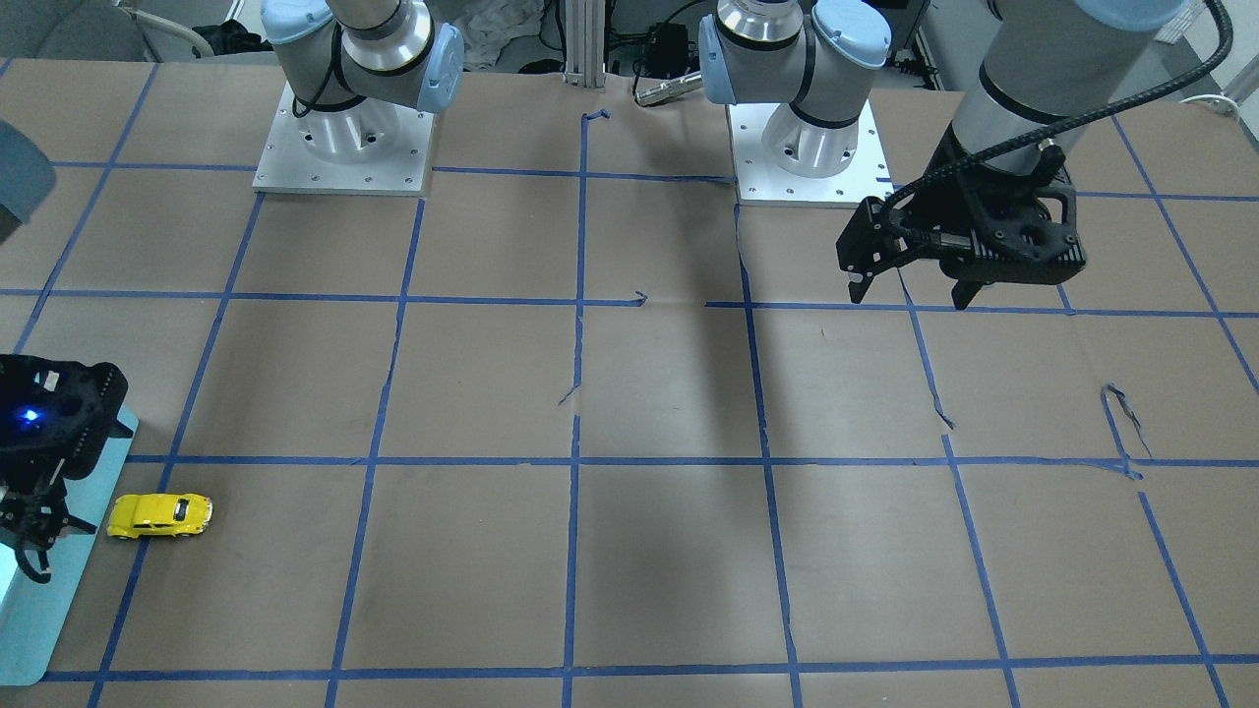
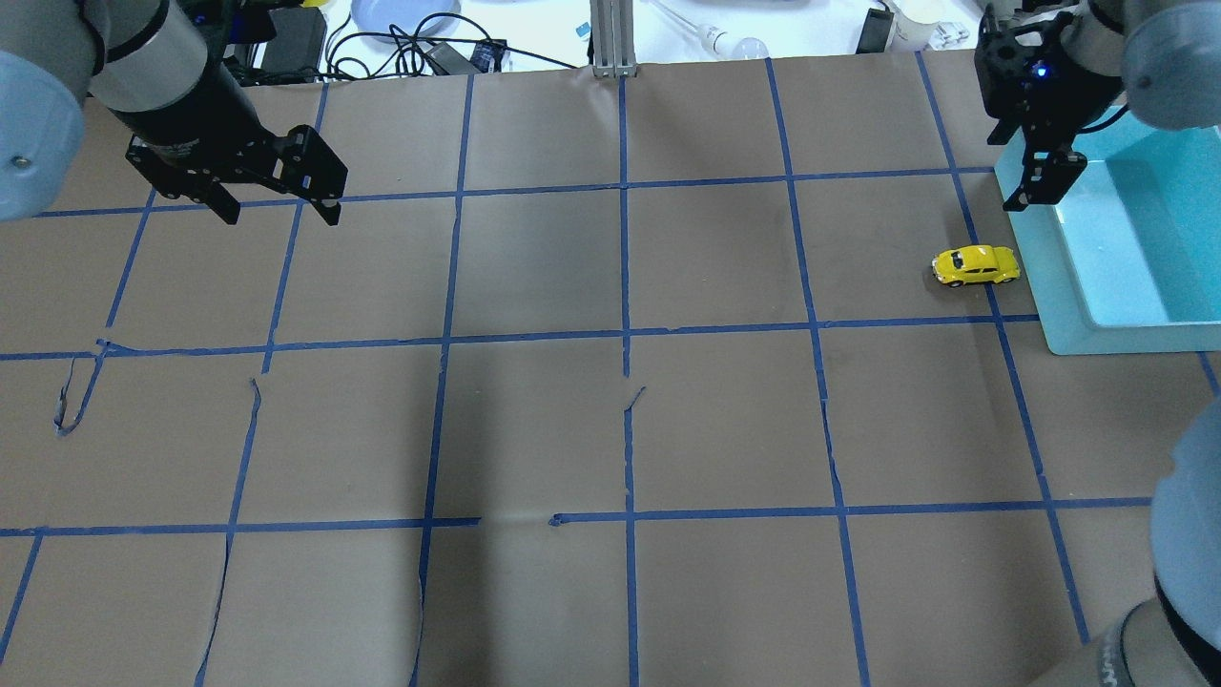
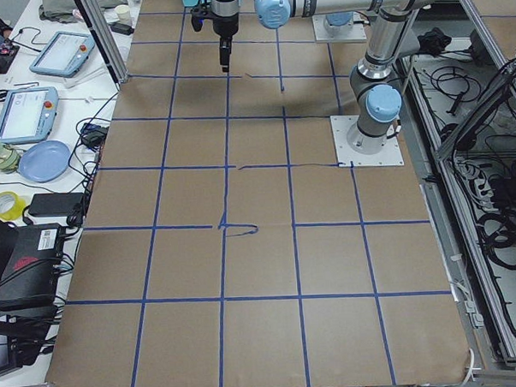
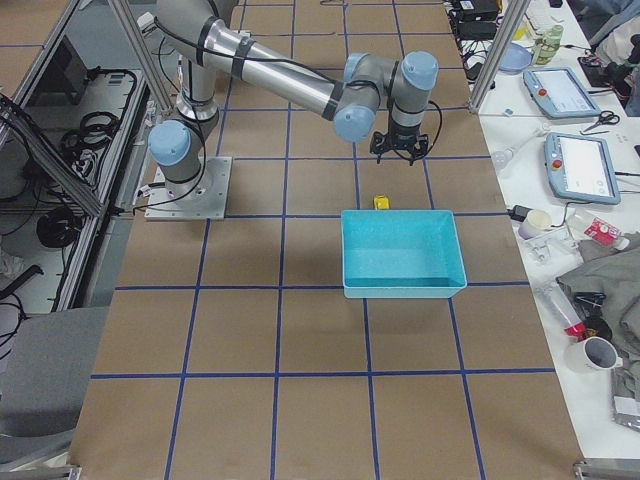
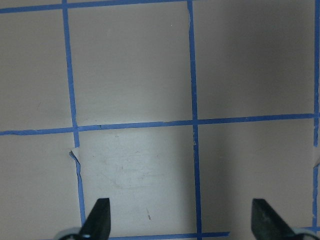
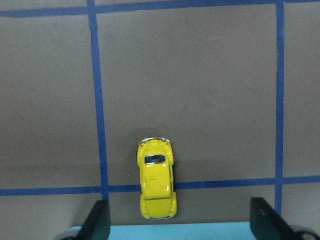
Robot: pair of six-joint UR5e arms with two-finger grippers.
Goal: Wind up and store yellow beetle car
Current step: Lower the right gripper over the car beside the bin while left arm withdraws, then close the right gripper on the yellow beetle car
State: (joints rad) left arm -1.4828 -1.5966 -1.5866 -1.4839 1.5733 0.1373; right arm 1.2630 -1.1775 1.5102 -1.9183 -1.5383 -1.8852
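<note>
The yellow beetle car (image 2: 975, 265) stands on the brown paper right beside the left wall of the teal bin (image 2: 1059, 315). It also shows in the front view (image 1: 159, 515), the right side view (image 4: 381, 202) and the right wrist view (image 6: 157, 180). My right gripper (image 2: 1042, 181) hangs open and empty above the bin's far left corner, just beyond the car. In its wrist view (image 6: 180, 225) the car lies below, between the two fingertips. My left gripper (image 2: 279, 212) is open and empty, high over the far left of the table (image 5: 180, 222).
The teal bin (image 4: 405, 290) looks empty and sits at the table's right end (image 1: 39, 629). Blue tape lines grid the brown paper. Cables, a blue plate (image 2: 401, 19) and tablets lie beyond the far edge. Both arm bases (image 1: 339, 138) stand at the robot side.
</note>
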